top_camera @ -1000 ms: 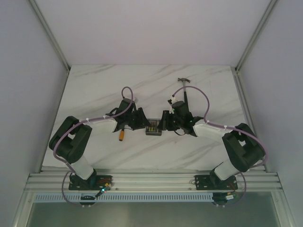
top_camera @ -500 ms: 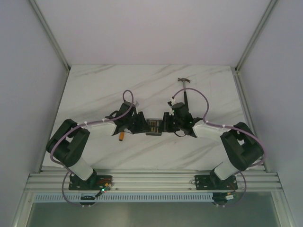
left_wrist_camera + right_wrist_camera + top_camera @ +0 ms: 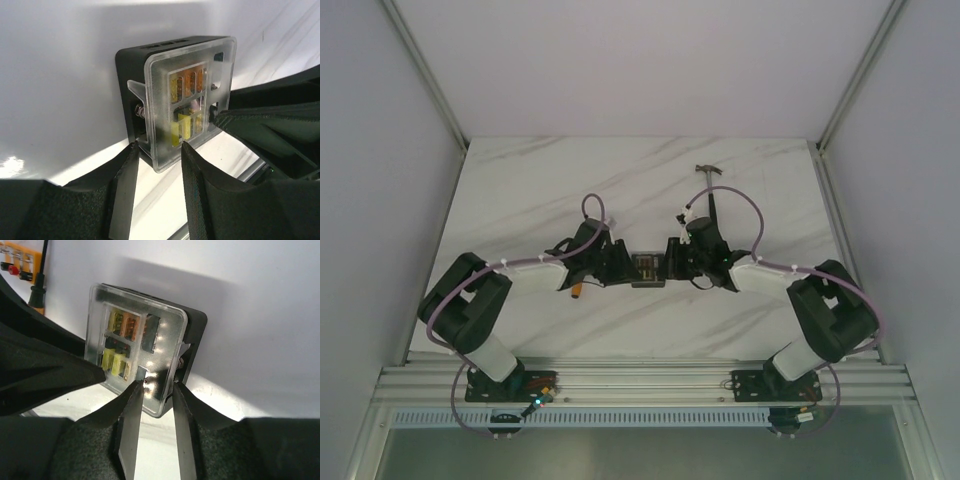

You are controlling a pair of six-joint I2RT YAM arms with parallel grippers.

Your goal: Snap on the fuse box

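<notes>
**Fuse box held between both claws at mid-table**

The fuse box (image 3: 645, 269) lies flat at the centre of the top view on the marbled table (image 3: 520, 190). Its clear lid faces up over the black base, and yellow and orange fuses show through the lid. It is about square, so no long axis stands out, and its edges run roughly parallel to the frame edges.

The left claw (image 3: 622, 263) reaches it from the left of the frame and the right claw (image 3: 669, 262) from the right.

In the left wrist view, the left claw (image 3: 158, 149) stands part-open astride the bottom corner of the fuse box (image 3: 175, 100). Whether its pads touch cannot be told.

In the right wrist view, the right claw (image 3: 157, 387) is narrow, pinching the lower corner of the fuse box (image 3: 135, 340).

A hammer (image 3: 710, 172) lies towards the upper right of the top view.
</notes>
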